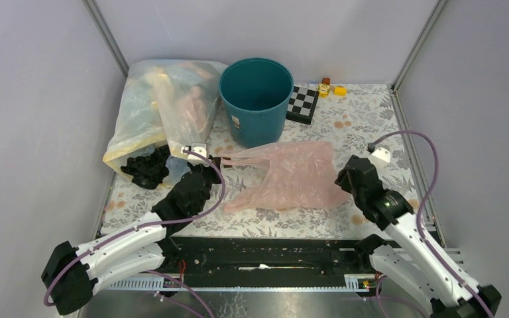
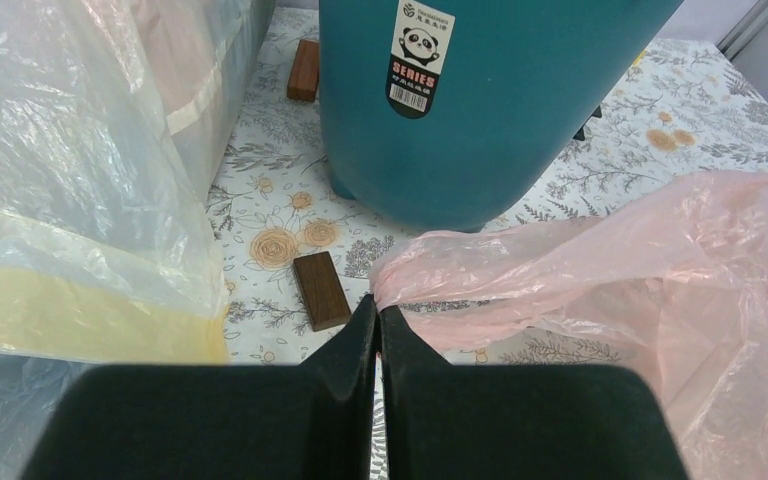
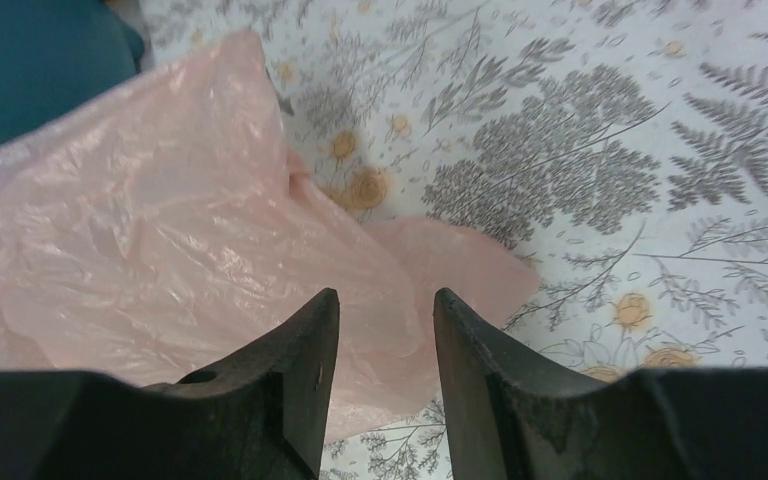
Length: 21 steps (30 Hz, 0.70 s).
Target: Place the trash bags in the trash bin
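Observation:
The teal trash bin (image 1: 255,99) stands upright at the back middle; its labelled side shows in the left wrist view (image 2: 490,110). A pink trash bag (image 1: 291,175) lies flat in front of it. My left gripper (image 1: 211,164) is shut on the bag's drawn-out left end (image 2: 405,280), jaws pinched together (image 2: 378,305). My right gripper (image 1: 343,177) is open over the bag's right edge, its fingers (image 3: 385,300) well above the pink plastic (image 3: 160,240). Clear and yellowish trash bags (image 1: 162,109) and a black one (image 1: 147,169) lie at the left.
Two small brown wooden blocks (image 2: 320,290) (image 2: 304,70) lie on the floral tablecloth near the bin's base. A checkerboard (image 1: 303,103) and small yellow and red blocks (image 1: 330,87) sit behind the bin at the right. Enclosure walls stand close on both sides.

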Each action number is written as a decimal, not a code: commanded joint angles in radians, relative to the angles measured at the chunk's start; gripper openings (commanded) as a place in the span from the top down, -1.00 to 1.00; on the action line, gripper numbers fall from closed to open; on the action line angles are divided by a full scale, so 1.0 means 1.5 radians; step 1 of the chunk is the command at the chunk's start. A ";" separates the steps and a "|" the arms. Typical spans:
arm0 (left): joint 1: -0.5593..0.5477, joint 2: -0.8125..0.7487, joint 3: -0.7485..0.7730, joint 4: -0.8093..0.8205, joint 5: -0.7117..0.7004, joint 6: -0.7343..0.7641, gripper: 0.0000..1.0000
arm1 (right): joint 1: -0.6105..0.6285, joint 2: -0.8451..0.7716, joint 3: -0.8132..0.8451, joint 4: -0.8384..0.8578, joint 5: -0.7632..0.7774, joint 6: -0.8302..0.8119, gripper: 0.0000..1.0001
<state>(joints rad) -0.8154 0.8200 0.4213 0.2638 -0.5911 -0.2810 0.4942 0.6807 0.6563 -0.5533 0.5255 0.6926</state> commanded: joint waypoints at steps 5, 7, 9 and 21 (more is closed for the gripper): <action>0.010 0.007 -0.006 0.034 -0.004 -0.001 1.00 | -0.019 0.060 0.005 0.071 0.016 0.026 -0.01; 0.013 0.013 -0.004 0.038 0.008 0.004 1.00 | -0.042 0.086 0.010 0.088 0.014 0.017 -0.01; 0.014 0.022 0.001 0.037 0.015 0.006 1.00 | -0.074 0.119 0.017 0.105 -0.013 0.007 -0.01; 0.021 0.043 0.006 0.052 0.036 0.012 1.00 | -0.237 0.220 0.002 0.276 -0.345 -0.007 -0.08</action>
<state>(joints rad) -0.7933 0.8745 0.4164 0.2726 -0.5613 -0.2771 0.1535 0.9928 0.6529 -0.2649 0.1967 0.6907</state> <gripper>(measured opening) 0.002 0.535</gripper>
